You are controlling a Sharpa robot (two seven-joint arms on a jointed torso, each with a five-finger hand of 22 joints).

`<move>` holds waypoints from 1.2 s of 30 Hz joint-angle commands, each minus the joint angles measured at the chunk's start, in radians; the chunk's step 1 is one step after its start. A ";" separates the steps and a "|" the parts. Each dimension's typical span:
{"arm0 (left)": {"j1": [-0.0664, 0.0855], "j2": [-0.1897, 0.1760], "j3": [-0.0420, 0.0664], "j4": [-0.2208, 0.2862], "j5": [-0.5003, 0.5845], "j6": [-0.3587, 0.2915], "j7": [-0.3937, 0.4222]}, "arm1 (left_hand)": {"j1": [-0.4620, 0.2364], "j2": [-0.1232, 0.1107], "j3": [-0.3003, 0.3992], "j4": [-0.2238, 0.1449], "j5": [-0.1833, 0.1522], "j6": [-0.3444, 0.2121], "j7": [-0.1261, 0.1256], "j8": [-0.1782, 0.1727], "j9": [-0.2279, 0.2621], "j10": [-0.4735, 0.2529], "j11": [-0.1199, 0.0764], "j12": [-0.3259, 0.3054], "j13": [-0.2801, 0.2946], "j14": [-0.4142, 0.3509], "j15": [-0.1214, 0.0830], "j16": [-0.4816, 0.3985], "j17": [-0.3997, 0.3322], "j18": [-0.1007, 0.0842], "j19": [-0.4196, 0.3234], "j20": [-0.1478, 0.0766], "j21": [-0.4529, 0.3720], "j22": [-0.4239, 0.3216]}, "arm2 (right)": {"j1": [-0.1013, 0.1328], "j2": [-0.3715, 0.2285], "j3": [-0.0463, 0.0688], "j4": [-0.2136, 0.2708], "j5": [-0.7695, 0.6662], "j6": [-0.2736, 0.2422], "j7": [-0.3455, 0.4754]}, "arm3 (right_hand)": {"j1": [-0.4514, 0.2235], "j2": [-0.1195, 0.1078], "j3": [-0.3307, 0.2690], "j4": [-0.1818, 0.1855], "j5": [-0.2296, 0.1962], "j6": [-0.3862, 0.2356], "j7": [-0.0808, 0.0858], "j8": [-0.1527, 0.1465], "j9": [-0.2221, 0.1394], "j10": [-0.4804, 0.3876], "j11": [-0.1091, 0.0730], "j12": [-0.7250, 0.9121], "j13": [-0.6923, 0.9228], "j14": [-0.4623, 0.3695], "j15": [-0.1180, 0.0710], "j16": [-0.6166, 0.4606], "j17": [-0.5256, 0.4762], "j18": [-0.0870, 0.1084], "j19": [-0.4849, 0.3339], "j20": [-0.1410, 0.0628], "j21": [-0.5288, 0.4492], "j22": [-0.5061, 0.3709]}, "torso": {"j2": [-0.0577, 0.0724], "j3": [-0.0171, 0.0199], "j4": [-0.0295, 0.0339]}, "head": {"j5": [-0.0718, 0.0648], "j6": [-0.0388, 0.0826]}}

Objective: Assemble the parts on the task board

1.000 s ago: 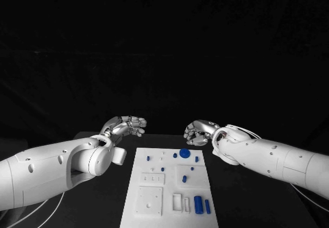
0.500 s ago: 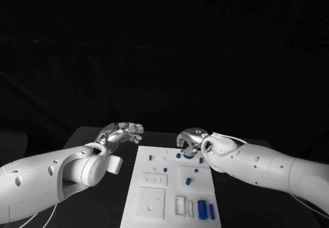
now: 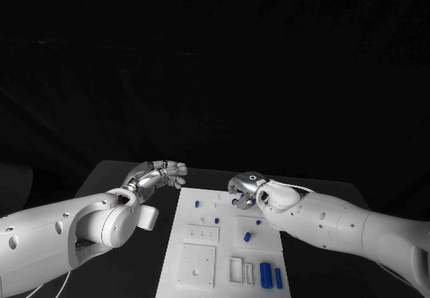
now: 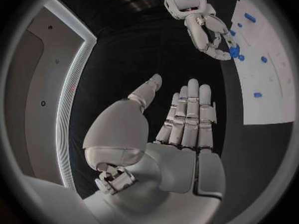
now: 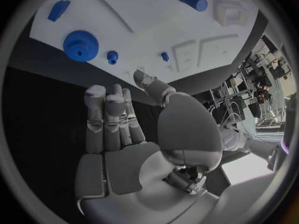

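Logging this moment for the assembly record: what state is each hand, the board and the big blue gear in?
Left hand: part open, fingers curled, holding nothing, off the board's edge.
Right hand: part open, empty, over the board's far end.
Task board: flat on the table.
Blue gear: lying on the board, not held.

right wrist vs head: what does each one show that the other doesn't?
Right wrist alone: the blue gear in full, teeth visible, beyond the right hand's empty palm and curled fingers. Head alone: the left hand raised beside the task board, and the board's near end with the big blue cylinder. Both: the white board and small blue parts on it.
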 commanded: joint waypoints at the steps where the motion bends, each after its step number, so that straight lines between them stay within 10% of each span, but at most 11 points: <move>1: 0.003 -0.003 0.002 0.012 -0.008 0.010 0.016 | 0.003 -0.003 -0.005 -0.001 0.004 0.006 -0.001 -0.005 -0.001 0.007 0.002 -0.004 -0.002 -0.003 0.005 -0.005 0.001 0.019 -0.005 -0.005 -0.002 -0.002 | -0.001 0.004 0.000 -0.013 -0.074 -0.012 -0.039 | 0.000 -0.016 0.008 0.001 -0.011 -0.007 0.001 -0.006 -0.002 -0.011 0.002 -0.001 -0.004 0.000 0.010 0.008 -0.004 0.070 0.019 -0.014 0.006 0.016 | 0.014 -0.0064 0.0067 | -0.003 0.003; 7: 0.006 -0.008 0.003 0.021 -0.009 0.009 0.016 | 0.003 -0.005 -0.006 -0.001 0.004 0.006 -0.001 -0.007 -0.003 0.006 0.002 -0.008 -0.003 -0.005 0.007 -0.009 0.002 0.018 -0.008 -0.004 -0.003 -0.002 | -0.005 0.012 0.000 -0.033 -0.080 -0.010 -0.039 | 0.005 -0.027 0.017 0.006 -0.017 -0.009 0.001 -0.009 -0.004 -0.016 0.004 -0.001 -0.008 0.000 0.012 0.014 -0.010 0.070 0.020 -0.013 0.007 0.014 | 0.030 -0.0140 0.0192 | -0.016 0.012; 36: 0.009 -0.015 0.004 0.029 -0.012 0.009 0.013 | 0.001 -0.007 -0.009 0.000 0.003 0.006 -0.001 -0.011 -0.007 0.003 0.004 -0.017 -0.005 -0.007 0.009 -0.018 0.005 0.018 -0.012 -0.001 -0.006 -0.004 | -0.015 0.023 0.001 -0.094 -0.084 -0.009 -0.032 | 0.014 -0.020 0.044 0.023 -0.023 0.003 -0.002 -0.003 -0.004 -0.002 0.001 0.006 -0.009 -0.004 0.009 0.026 -0.026 0.070 0.021 -0.010 0.009 0.012 | 0.085 -0.0190 0.0187 | -0.016 0.033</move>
